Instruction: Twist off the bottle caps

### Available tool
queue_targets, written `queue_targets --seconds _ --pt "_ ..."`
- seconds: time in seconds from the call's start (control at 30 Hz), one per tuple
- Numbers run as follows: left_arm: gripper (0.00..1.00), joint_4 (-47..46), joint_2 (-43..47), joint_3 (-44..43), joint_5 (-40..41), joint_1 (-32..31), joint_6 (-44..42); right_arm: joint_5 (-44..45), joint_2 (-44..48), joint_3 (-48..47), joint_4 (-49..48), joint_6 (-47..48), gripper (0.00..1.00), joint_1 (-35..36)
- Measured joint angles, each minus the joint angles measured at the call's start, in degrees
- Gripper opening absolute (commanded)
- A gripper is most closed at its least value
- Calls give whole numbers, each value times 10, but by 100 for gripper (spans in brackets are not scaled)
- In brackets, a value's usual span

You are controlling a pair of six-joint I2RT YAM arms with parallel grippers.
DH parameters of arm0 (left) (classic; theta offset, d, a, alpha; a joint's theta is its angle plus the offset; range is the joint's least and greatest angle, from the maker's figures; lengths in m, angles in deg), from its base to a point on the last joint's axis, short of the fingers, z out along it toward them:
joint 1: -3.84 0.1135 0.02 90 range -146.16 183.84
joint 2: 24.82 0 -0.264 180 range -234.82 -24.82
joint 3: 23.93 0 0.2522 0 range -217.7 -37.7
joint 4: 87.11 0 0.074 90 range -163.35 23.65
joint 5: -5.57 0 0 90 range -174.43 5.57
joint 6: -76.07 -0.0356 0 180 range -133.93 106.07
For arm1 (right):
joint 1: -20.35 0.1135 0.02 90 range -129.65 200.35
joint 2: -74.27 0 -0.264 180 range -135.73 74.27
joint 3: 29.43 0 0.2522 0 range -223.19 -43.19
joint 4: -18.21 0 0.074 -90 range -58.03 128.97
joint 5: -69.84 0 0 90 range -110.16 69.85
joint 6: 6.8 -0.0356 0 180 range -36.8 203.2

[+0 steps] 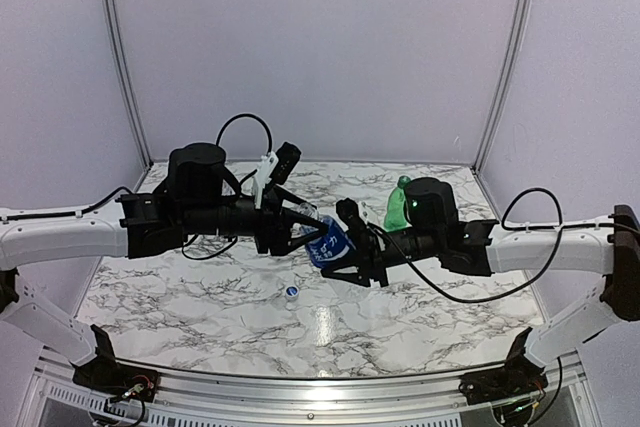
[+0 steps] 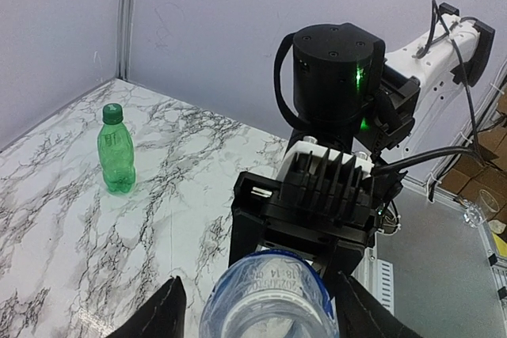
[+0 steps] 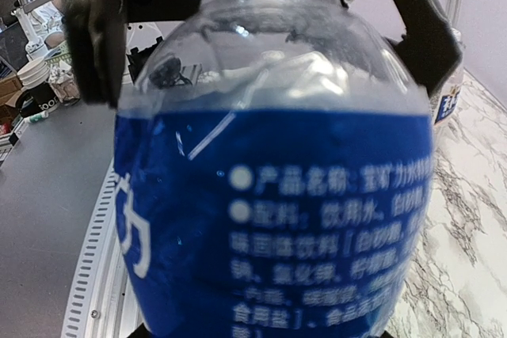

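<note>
My right gripper [image 1: 347, 250] is shut on the body of the clear bottle with the blue label [image 1: 329, 242], holding it tilted above the table. That bottle [image 3: 273, 219] fills the right wrist view, and its neck [image 2: 268, 300] is bare, with no cap on it. My left gripper [image 1: 290, 227] is open, its fingers [image 2: 161, 316] standing apart on either side of the neck without touching it. A small bluish cap [image 1: 291, 292] lies on the marble below. The green bottle [image 2: 116, 150] stands upright with its green cap [image 2: 113, 113] on.
A clear bottle with a white label [image 3: 448, 89] shows partly behind a left finger in the right wrist view. The green bottle [image 1: 398, 204] stands just behind the right wrist. The marble table [image 1: 200, 297] ends in a metal rail at the near edge.
</note>
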Motion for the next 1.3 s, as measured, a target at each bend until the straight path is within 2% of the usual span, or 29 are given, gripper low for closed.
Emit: queue_targets --seconds 0.33,0.43,0.47,0.67,0.8,0.93,1.1,1.3 --pt "24 0 0 -8 -23 12 4 1 -2 0 7 1 45 0" --pt "5 0 0 -8 -29 15 4 3 -2 0 8 0 53 0" --pt "0 0 0 -8 -30 16 4 6 -3 0 8 0 60 0" --pt "0 10 4 -8 -21 29 0 23 -3 0 11 -4 98 0" --pt "0 36 6 -8 17 35 -14 41 -2 0 19 -6 99 -5" --pt "0 73 4 -13 89 40 -32 90 8 0 33 -16 98 -17" --pt "0 92 -39 -51 183 53 -48 211 44 0 43 -46 99 -47" --pt "0 105 -122 -112 240 73 -56 355 76 -4 60 -80 98 -68"
